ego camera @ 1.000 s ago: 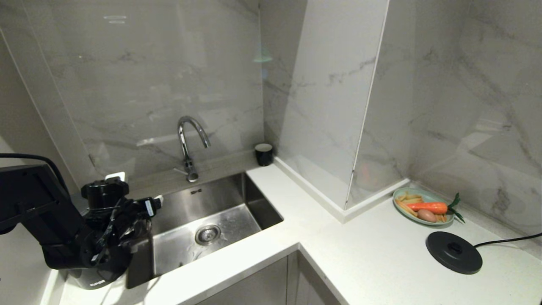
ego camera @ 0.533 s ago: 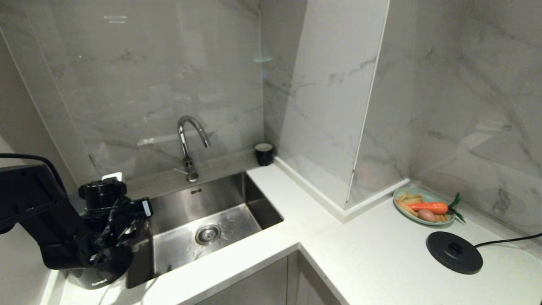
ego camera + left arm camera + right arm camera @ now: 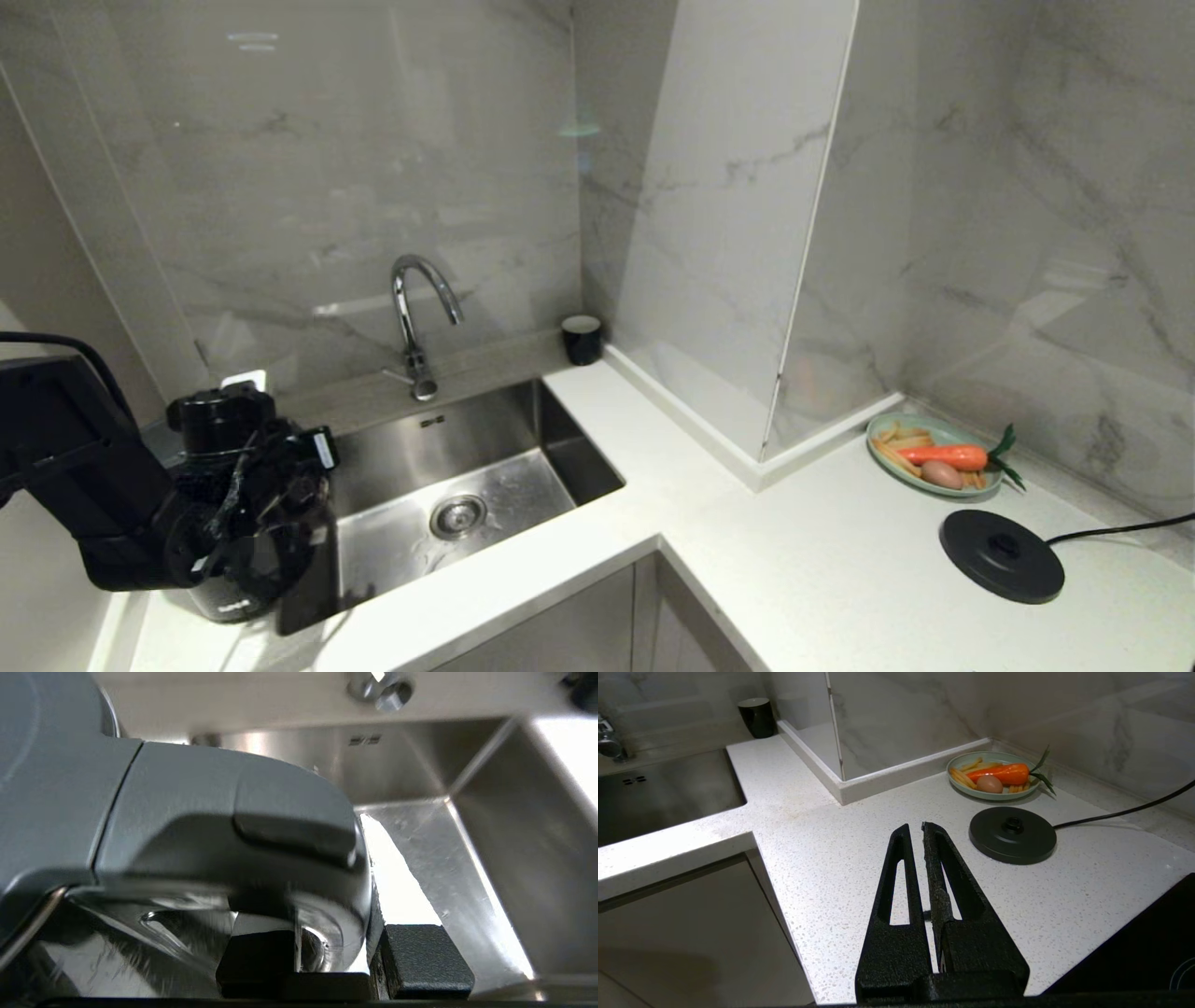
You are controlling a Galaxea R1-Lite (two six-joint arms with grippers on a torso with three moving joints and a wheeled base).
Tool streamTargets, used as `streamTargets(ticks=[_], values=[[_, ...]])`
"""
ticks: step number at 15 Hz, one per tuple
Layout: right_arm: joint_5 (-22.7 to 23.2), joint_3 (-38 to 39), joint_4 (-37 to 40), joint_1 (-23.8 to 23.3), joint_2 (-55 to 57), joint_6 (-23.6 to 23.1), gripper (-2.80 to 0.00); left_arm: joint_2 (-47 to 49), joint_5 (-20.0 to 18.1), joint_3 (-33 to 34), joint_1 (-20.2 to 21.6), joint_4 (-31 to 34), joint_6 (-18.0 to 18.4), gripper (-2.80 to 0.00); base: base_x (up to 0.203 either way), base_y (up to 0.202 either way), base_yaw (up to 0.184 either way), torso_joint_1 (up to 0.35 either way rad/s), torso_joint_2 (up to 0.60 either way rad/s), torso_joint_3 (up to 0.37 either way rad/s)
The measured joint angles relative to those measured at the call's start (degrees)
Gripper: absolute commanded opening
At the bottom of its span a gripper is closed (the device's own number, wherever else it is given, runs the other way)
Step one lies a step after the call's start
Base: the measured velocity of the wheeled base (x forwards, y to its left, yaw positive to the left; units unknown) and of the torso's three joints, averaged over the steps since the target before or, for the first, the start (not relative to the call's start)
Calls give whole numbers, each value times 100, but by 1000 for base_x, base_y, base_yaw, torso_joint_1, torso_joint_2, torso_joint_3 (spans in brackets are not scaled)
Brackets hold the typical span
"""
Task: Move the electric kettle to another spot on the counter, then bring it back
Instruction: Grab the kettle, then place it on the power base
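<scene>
With the tall glossy black electric kettle [image 3: 229, 523] standing at the lower left of the head view, on the white speckled stone counter [image 3: 822, 560] just left of the inset steel sink [image 3: 467, 476], the left gripper [image 3: 280, 485] has its jaws narrowed around the kettle's big loop handle [image 3: 243, 826]; the wrist view shows a finger [image 3: 420, 961] pressed beside it, so the grip looks made or nearly so. My advice: confirm the clamp is firm before lifting, rise straight up to keep the jug upright, and carry it clear of the sink edge and the chrome tap [image 3: 425, 308]. The right gripper [image 3: 922, 828] hangs idle with fingers together above the counter, near the flat round black corded base disc [image 3: 1012, 834].
</scene>
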Motion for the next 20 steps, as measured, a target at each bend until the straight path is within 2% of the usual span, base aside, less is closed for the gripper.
streamTargets(ticks=[6,13,20], values=[[2,0,-2,0,0,-3,-280,-482,47,110,-110,89,212,-280,0,0,0,0,0,0],[-1,0,-2,0,0,-2,-280,-1886,50,413,-882,967,211,-280,0,0,0,0,1,5],[2,0,-2,0,0,-2,-280,-2540,60,513,-1146,1346,217,-280,0,0,0,0,0,0]])
